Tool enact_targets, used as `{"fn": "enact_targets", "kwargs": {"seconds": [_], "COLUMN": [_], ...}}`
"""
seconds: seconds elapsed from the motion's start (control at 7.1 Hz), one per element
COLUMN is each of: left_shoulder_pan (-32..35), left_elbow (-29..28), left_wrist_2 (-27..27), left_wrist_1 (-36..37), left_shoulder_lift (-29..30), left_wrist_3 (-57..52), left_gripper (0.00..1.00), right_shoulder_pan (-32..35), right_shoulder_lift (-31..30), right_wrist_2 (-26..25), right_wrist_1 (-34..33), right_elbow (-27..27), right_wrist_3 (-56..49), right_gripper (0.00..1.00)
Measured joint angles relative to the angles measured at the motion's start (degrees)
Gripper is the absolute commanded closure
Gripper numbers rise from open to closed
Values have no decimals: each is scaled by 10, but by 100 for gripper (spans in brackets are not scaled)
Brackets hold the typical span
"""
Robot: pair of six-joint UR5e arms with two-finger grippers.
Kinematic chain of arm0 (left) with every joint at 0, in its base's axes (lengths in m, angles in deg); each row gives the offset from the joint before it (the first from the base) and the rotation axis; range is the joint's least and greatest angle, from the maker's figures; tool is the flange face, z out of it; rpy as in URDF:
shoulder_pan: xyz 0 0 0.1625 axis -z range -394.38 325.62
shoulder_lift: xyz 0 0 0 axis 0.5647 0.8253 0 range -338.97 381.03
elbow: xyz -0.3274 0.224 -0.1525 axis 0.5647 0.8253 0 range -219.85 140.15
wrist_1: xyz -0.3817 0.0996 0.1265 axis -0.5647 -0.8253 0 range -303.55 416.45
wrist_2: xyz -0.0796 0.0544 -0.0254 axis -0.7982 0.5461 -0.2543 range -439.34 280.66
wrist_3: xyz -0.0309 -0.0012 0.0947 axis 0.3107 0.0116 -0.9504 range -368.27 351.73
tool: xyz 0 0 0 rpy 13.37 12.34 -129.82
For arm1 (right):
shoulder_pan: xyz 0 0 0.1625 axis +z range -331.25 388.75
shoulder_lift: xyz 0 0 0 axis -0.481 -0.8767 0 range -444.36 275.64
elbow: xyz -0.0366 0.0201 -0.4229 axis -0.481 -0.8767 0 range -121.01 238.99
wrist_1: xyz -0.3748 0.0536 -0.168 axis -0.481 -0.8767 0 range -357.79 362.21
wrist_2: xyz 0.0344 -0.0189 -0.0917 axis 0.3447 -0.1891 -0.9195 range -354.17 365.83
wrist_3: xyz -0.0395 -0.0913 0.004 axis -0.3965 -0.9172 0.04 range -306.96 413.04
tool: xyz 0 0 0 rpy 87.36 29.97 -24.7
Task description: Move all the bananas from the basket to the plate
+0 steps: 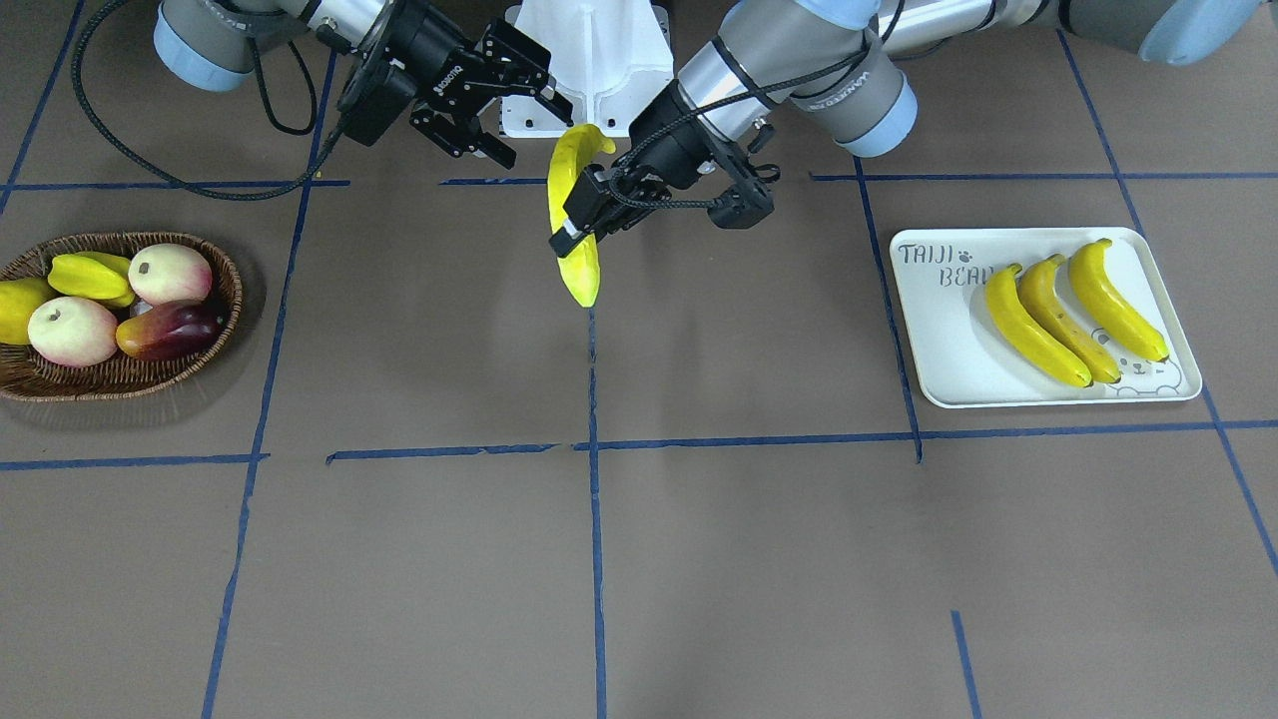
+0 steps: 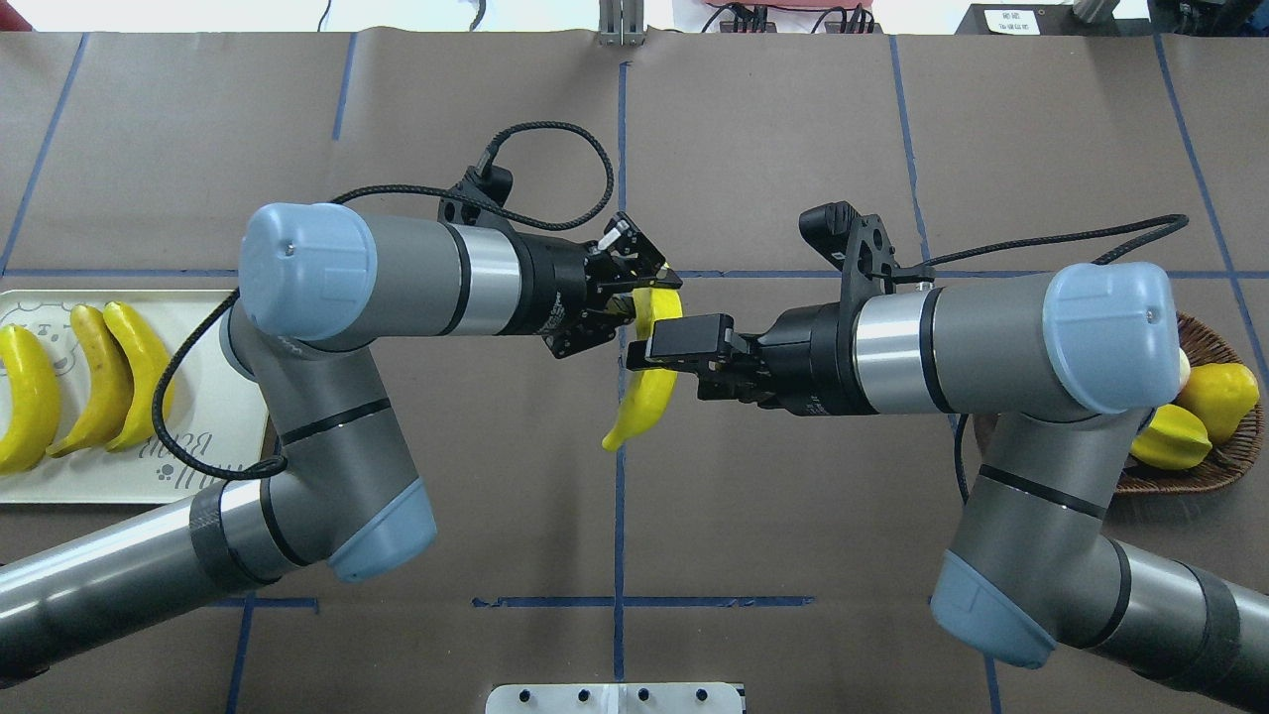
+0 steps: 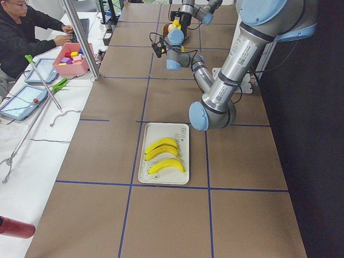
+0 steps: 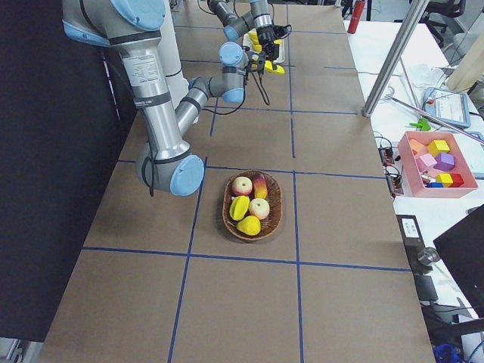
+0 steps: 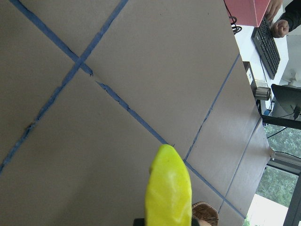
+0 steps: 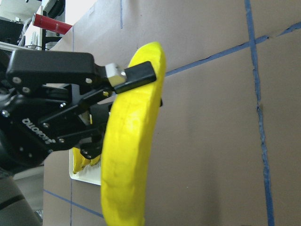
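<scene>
While a wide brown bench fills the scene, two grey robot arms meet above its middle: the left arm and the right arm.

Well apart from the left gripper, out on that arm's own side, lies a white plate. It carries three bananas lying side by side. Well apart from the right gripper, out on its own side, sits a brown wicker basket. The basket holds only other fruit, and no banana shows in it.

The fourth banana hangs in the air between the two grippers, clear of the bench. The left gripper is clamped across it, one finger in front, with yellow ends sticking out above and below the jaws. The right gripper stands just beside the banana's upper end with its jaws spread. In the front view nothing sits between them. From overhead one of its fingers overlaps the banana, and whether it touches cannot be told.

Judging by this, three of the four bananas are delivered and the last is mid hand-over, apparently in the left gripper's keeping. What is left is to carry it out to the plate and set it down on the bare part beside the other three.
</scene>
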Motion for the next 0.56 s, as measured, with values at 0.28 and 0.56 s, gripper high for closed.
{"fn": "enact_targets", "kwargs": {"seconds": [0.28,0.56], "left_shoulder_pan": [42,79], "left_elbow": [-2,9], "left_wrist_2": [-49,-64], "left_wrist_1": [7,45], "left_shoulder_lift": [-53,-139], "left_wrist_3": [-47,-171], "left_gripper": [100,100], "right_shoulder_pan": [50,128], "right_shoulder_lift": [-16,-33], "right_wrist_2": [62,141], "right_wrist_1": [-4,-35], "right_elbow": [3,7], "right_wrist_3": [0,-21], "right_gripper": [0,0]}}
